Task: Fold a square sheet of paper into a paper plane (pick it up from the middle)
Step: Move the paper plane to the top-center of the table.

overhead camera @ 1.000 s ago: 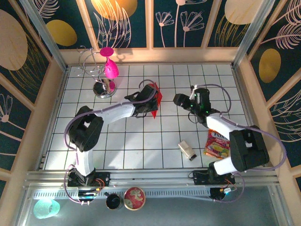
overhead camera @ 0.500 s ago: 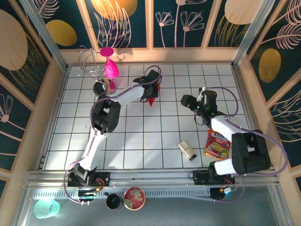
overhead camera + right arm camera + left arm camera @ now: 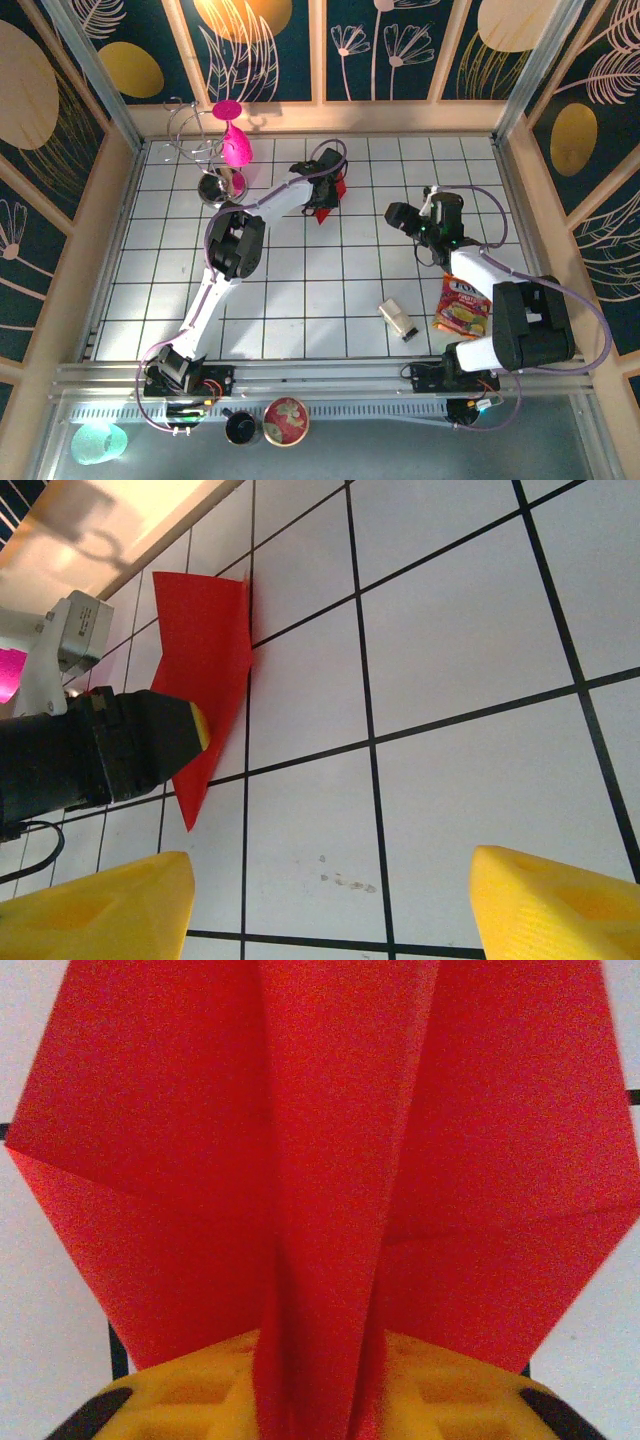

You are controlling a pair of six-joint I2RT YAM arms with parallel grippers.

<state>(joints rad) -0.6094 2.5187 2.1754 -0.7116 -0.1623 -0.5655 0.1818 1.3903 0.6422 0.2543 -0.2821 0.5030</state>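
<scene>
The paper plane (image 3: 329, 191), a bright red creased dart, is at the far middle of the tiled table. In the left wrist view the paper plane (image 3: 330, 1150) spreads its wings wide, its centre fold standing between my yellow pads (image 3: 180, 1395). My left gripper (image 3: 321, 197) has its jaws slightly parted around that fold, so it is open. In the right wrist view the paper plane (image 3: 200, 650) points its nose toward me, with the left gripper (image 3: 185, 730) on it. My right gripper (image 3: 330, 905) is open over bare tiles, well right of the plane, also seen from above as the right gripper (image 3: 398, 216).
A magenta goblet (image 3: 236, 142) and a wire stand on a chrome base (image 3: 220, 187) sit at the back left. A snack packet (image 3: 462, 305) and a small silver box (image 3: 398, 319) lie at the near right. Wooden walls (image 3: 520, 190) ring the table.
My left arm stretched out and carried the plane a little farther back. Its jaws have since loosened around the fold. The right gripper drew back slightly to the right.
</scene>
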